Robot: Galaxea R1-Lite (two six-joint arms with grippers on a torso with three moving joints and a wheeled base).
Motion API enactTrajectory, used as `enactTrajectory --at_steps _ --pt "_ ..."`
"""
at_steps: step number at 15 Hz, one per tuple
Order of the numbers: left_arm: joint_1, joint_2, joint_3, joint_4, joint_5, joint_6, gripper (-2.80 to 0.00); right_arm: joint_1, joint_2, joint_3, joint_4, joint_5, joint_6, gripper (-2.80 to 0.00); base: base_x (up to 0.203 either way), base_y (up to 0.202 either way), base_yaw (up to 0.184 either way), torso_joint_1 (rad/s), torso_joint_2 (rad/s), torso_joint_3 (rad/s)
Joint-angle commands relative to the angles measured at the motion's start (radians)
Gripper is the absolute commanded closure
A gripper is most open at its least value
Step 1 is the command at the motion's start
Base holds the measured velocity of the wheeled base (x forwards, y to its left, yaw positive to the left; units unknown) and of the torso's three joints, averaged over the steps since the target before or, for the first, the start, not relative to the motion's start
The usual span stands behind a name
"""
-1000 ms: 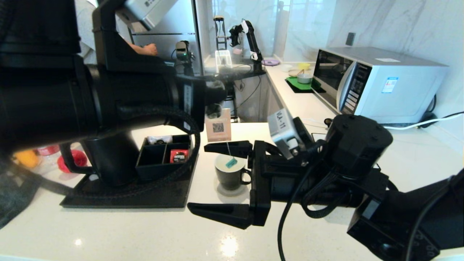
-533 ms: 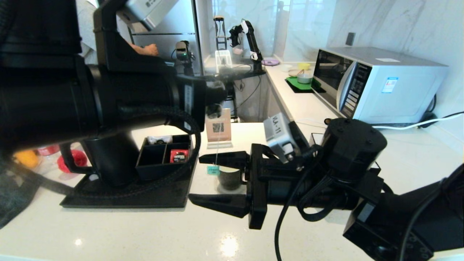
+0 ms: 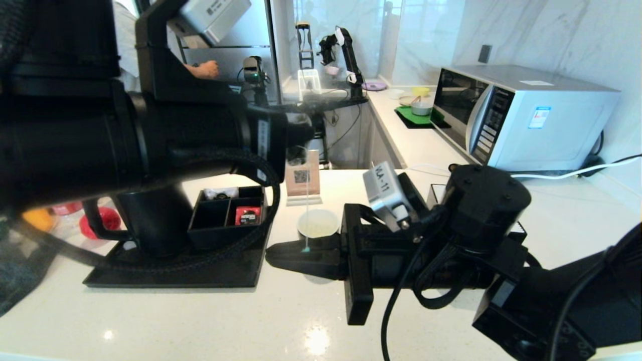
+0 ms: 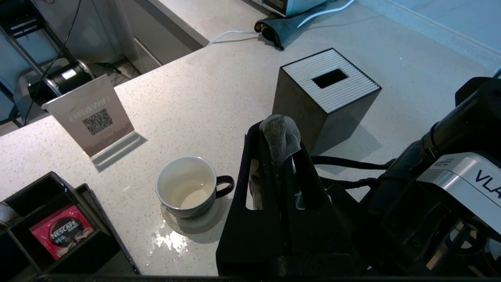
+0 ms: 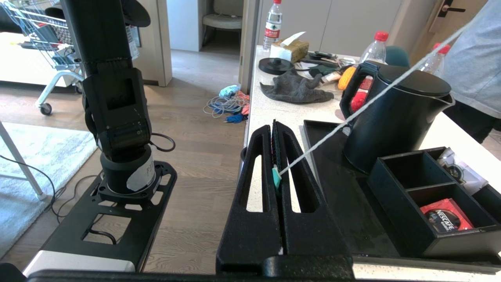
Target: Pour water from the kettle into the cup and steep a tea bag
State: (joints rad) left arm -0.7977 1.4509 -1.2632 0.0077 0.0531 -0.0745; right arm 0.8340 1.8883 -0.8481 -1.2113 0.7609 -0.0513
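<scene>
My left gripper [image 4: 274,129] is shut on the grey tea bag [image 4: 281,135], held in the air beside and above the cup [image 4: 188,192]. The small black cup [image 3: 318,224] holds a little pale water [image 4: 193,198]. A white string [image 3: 306,200] hangs from the bag to a teal tag [image 5: 276,176]. My right gripper [image 5: 274,127] is shut on that tag, low over the counter just in front of the cup [image 3: 273,254]. The black kettle [image 5: 395,113] stands upright on a black tray [image 5: 332,176], partly hidden behind my left arm in the head view [image 3: 150,220].
A black organizer box [image 5: 426,196] with a red Nescafe sachet sits on the tray beside the kettle. A QR sign [image 4: 92,115] stands behind the cup, a dark tissue box [image 4: 328,90] to its right. Light glares off the counter by the cup. A microwave [image 3: 521,115] stands far right.
My right gripper was open around the cup's front; it has shut on the teal tag, which was hanging by its jaws. The left arm barely moved.
</scene>
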Motion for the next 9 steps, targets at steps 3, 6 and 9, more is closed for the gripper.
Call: enactTrajectory --at_steps 3,6,9 --pt "0.0 0.002 0.001 0.0 0.001 -0.002 0.0 0.0 -0.002 0.001 -0.007 0.003 -0.001 0.0 0.0 0.0 0.0 0.0 0.0 0.0" --pt "0.0 0.002 0.005 0.0 0.001 -0.002 0.0 -0.002 -0.002 0.001 -0.007 0.0 -0.001 0.0 0.0 0.0 0.0 0.0 0.0 0.0" --pt "0.0 0.003 0.005 0.0 0.001 -0.002 0.0 -0.009 -0.001 -0.003 -0.005 -0.002 -0.001 0.0 0.0 0.0 0.0 0.0 0.0 0.0"
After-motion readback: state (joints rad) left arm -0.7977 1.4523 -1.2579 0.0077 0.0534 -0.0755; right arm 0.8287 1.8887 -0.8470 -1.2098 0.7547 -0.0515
